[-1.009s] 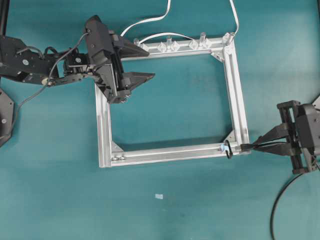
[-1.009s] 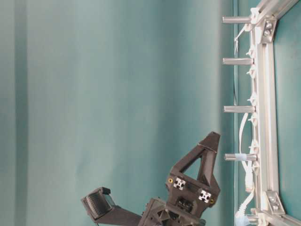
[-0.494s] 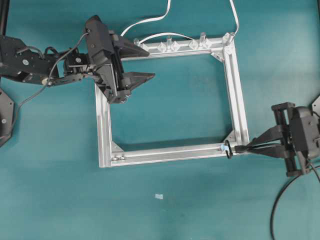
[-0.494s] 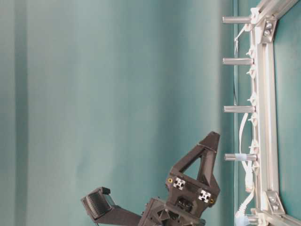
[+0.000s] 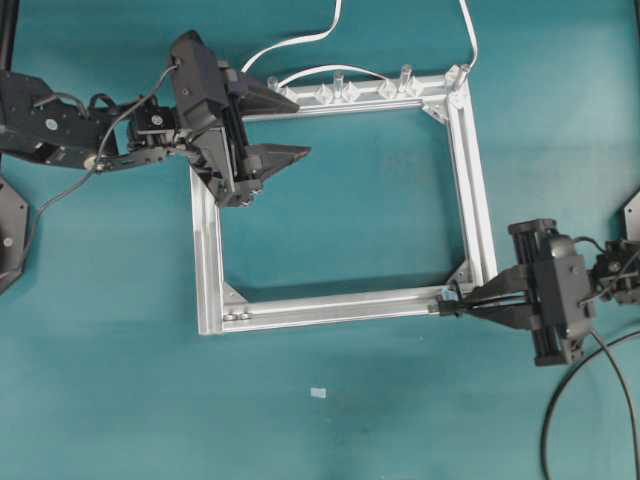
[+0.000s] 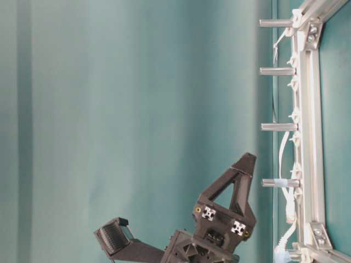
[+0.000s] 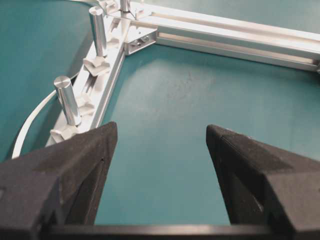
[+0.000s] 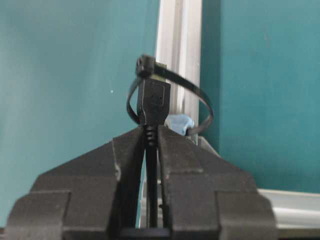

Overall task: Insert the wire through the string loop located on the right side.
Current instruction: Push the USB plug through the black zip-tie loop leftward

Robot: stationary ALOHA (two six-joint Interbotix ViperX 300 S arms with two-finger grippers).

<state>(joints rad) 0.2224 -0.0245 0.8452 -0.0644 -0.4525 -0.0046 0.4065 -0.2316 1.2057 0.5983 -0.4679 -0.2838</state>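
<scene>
On the teal table my right end effector pinches the wire behind its plug — nose at the string loop, lined up for threading; left end effector waits wide, empty.

From overhead, the string loop at the right gripper tips is too small to make out, and whether the plug has passed through it cannot be told. The wire behind that gripper runs off the bottom edge. In the table-level view the left gripper is cut off below, a fingertip in view.
</scene>
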